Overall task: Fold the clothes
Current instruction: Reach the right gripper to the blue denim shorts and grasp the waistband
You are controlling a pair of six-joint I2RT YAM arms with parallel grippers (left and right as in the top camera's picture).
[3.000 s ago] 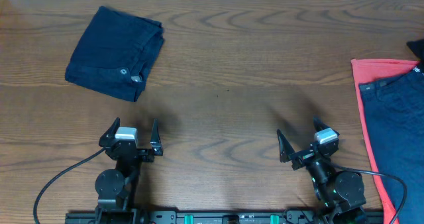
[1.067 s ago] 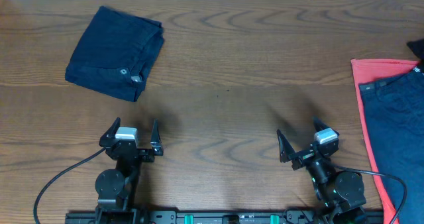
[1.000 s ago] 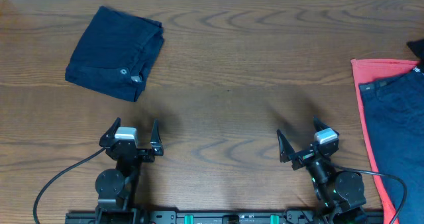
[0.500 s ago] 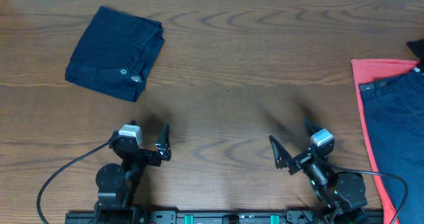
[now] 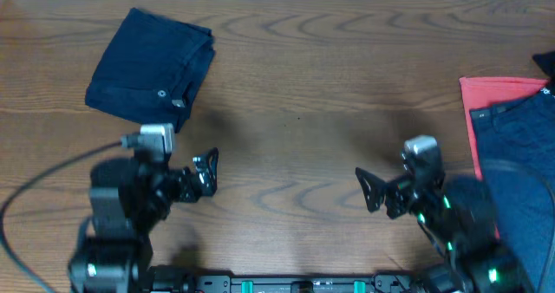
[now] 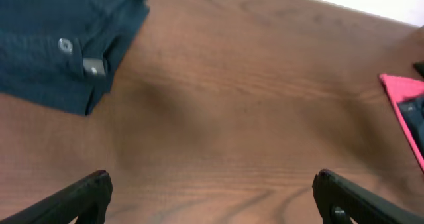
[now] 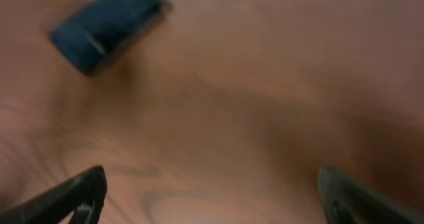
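Navy clothes [image 5: 152, 68] folded; left gripper [image 6: 212, 184], right gripper [image 7: 211, 179] agape.

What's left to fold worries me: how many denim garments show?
2. A folded navy bundle lies far left; a flat denim piece lies at the right edge on a red cloth, cut off. More may be hidden.

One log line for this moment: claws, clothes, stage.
left claw open, empty | right claw open, empty | folded dark navy denim garment far left | unfolded navy denim on red cloth, right edge | neither touched
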